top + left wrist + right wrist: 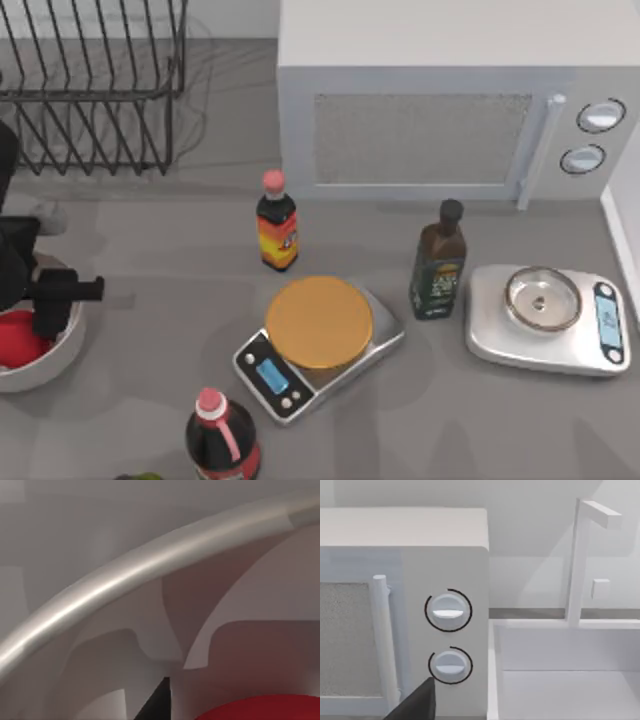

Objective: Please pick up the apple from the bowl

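The red apple [16,338] lies in the white bowl [58,362] at the table's far left edge. My left gripper [40,318] hangs over the bowl, just right of the apple and partly covering it. In the left wrist view the bowl's rim [125,577] curves across close up, and the top of the apple [260,709] shows deep inside the bowl. A dark piece of my right gripper [415,702] faces the microwave's knobs [448,611], parked out of the top view.
A wire rack [95,85] stands behind the bowl. A microwave [450,110] fills the back. Mid-table stand a red-capped bottle [276,228], an orange-plated scale [318,340], a dark oil bottle [438,265] and a silver scale [545,315]. Another red-capped bottle [220,440] is at the front.
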Controlling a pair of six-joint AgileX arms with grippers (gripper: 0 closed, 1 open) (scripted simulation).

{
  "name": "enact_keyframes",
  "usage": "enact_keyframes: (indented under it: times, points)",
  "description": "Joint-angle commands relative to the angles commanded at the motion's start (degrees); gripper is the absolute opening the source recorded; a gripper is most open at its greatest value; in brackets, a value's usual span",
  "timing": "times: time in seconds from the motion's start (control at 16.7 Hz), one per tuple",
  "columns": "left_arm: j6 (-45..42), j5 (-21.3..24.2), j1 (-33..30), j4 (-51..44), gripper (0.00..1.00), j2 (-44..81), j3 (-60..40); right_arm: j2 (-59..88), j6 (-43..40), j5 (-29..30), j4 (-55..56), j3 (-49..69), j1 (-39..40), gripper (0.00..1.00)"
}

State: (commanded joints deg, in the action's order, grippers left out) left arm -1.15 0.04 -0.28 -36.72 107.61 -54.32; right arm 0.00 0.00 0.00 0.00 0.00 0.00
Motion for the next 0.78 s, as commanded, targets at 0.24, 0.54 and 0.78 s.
enact_keyframes:
  times: [0.24,0.54,0.78]
  points:
    - [-0.52,0.07,0.17,-4.62,0.0,-5.25,-1.89,0.0,0.0,0.0,0.0,0.0,0.0,1.0]
    - [-0.37,0.06,0.01,-17.14,0.0,-4.78,-14.11,0.0,0.0,0.0,0.0,0.0,0.0,1.0]
    - [-0.15,0.05,-0.2,-36.98,0.0,-5.47,-32.17,0.0,0.0,0.0,0.0,0.0,0.0,1.0]
